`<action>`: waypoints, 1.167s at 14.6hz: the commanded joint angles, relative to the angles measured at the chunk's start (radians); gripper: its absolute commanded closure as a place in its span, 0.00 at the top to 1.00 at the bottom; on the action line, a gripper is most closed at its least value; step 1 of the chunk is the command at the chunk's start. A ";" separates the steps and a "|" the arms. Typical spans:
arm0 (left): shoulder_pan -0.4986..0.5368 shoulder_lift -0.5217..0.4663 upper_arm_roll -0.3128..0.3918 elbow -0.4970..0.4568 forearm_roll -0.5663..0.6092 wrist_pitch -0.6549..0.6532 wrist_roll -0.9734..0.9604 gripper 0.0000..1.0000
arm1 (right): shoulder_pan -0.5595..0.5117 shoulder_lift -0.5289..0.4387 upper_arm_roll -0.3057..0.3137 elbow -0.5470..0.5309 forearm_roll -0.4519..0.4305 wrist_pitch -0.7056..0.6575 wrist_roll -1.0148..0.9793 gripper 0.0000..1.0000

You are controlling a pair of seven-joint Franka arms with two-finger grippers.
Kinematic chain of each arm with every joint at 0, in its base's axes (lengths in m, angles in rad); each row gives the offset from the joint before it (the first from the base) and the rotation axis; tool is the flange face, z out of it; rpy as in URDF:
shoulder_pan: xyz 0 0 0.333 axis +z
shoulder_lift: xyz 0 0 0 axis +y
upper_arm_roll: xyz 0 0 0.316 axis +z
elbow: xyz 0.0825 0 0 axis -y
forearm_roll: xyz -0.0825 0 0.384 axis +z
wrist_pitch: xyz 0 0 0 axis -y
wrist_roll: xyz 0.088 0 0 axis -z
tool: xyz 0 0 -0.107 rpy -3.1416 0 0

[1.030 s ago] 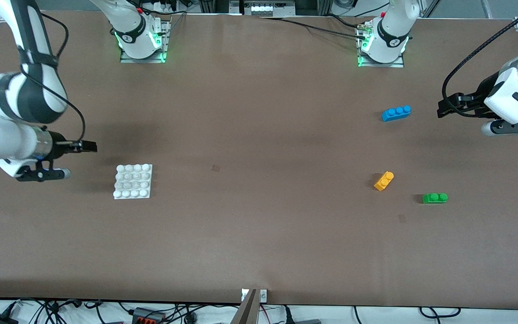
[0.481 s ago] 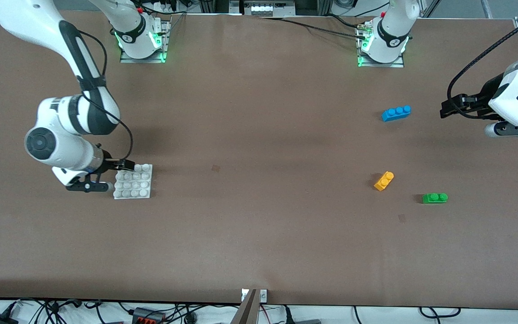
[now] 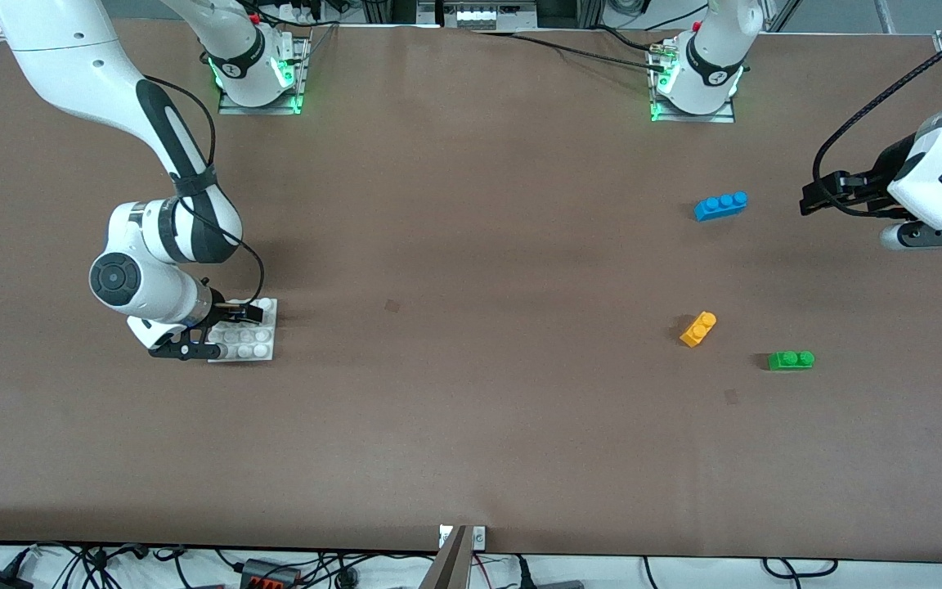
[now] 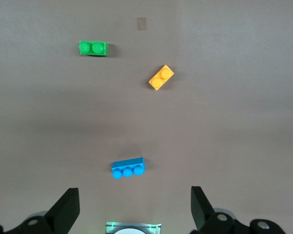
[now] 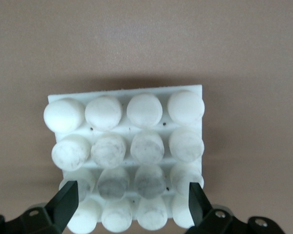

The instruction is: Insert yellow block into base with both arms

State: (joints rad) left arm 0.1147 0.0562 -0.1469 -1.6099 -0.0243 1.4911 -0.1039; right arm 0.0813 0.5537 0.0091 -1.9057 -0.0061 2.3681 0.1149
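Observation:
The yellow block (image 3: 697,329) lies on the table toward the left arm's end, and shows in the left wrist view too (image 4: 161,77). The white studded base (image 3: 260,348) sits toward the right arm's end. My right gripper (image 3: 244,312) is low over the base, open, its fingers (image 5: 68,200) straddling the base's (image 5: 124,92) nearest rows of studs. Nothing is between them but the plate. My left gripper (image 3: 813,196) hangs open and empty over bare table beside the blue brick; in its wrist view (image 4: 134,204) its fingers stand wide apart.
A blue three-stud brick (image 3: 720,204) lies farther from the front camera than the yellow block. A green two-stud brick (image 3: 791,360) lies slightly nearer, toward the left arm's end. Both arm bases (image 3: 258,74) stand along the table's back edge.
My right arm has swung in from the table's end and come down over the base, still open. The left arm has hardly moved.

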 commanded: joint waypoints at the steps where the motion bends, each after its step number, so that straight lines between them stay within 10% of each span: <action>1: 0.010 0.013 -0.003 0.028 -0.017 -0.020 0.024 1.00 | 0.000 0.008 0.000 0.002 0.008 0.022 0.000 0.95; 8: 0.010 0.013 -0.003 0.028 -0.017 -0.020 0.024 1.00 | 0.002 0.011 0.000 0.002 0.008 0.028 -0.006 0.68; 17: 0.010 0.013 -0.003 0.028 -0.017 -0.022 0.026 1.00 | 0.028 0.028 0.002 0.005 0.009 0.052 0.003 0.66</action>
State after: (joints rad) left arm 0.1156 0.0563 -0.1469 -1.6099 -0.0244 1.4911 -0.1007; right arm 0.0915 0.5620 0.0102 -1.9032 -0.0065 2.3926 0.1147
